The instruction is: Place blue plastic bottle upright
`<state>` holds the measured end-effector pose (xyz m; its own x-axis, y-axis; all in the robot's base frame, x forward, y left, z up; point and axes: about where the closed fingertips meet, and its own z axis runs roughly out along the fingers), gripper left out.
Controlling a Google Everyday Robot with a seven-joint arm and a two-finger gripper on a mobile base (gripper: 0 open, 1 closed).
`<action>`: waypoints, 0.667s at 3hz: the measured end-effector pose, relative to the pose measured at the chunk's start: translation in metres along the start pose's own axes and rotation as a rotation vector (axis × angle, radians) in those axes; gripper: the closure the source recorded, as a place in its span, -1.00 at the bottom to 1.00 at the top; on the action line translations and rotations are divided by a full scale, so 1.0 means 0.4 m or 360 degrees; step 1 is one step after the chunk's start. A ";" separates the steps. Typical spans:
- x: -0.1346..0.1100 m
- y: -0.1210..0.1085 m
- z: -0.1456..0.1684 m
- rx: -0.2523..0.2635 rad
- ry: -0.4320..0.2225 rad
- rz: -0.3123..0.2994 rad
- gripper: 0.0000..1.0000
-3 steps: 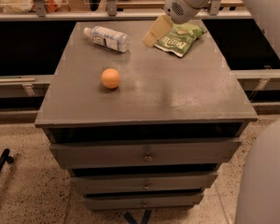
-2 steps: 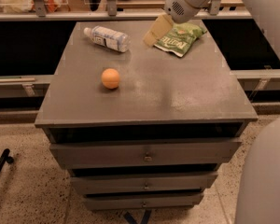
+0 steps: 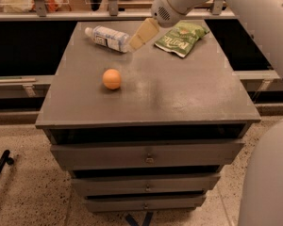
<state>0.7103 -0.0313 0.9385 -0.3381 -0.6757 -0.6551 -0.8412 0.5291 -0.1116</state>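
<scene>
The blue plastic bottle (image 3: 107, 37) lies on its side at the far left of the cabinet top (image 3: 179, 93), my gripper (image 3: 133, 42) just beside its base; whether it's spread or closed, I cannot tell. A glancing nudge could roll the bottle off the edge

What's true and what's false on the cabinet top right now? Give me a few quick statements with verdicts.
1. The blue plastic bottle lies on its side. True.
2. The gripper is at the bottle's end away from the white cap. True.
3. The orange ball sits behind the bottle. False: it sits in front of it, nearer the camera, apart from the bottle.
4. The green snack bag is in a drawer. False: it lies on the cabinet top, at the back right.
</scene>
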 end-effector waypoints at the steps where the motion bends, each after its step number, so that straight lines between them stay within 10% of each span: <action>1: -0.058 0.027 0.066 0.0029 -0.0040 -0.0068 -1.00; 2: -0.105 0.043 0.108 0.0134 -0.0094 -0.0100 -1.00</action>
<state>0.7281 0.0283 0.9318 -0.2584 -0.6788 -0.6874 -0.8206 0.5297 -0.2145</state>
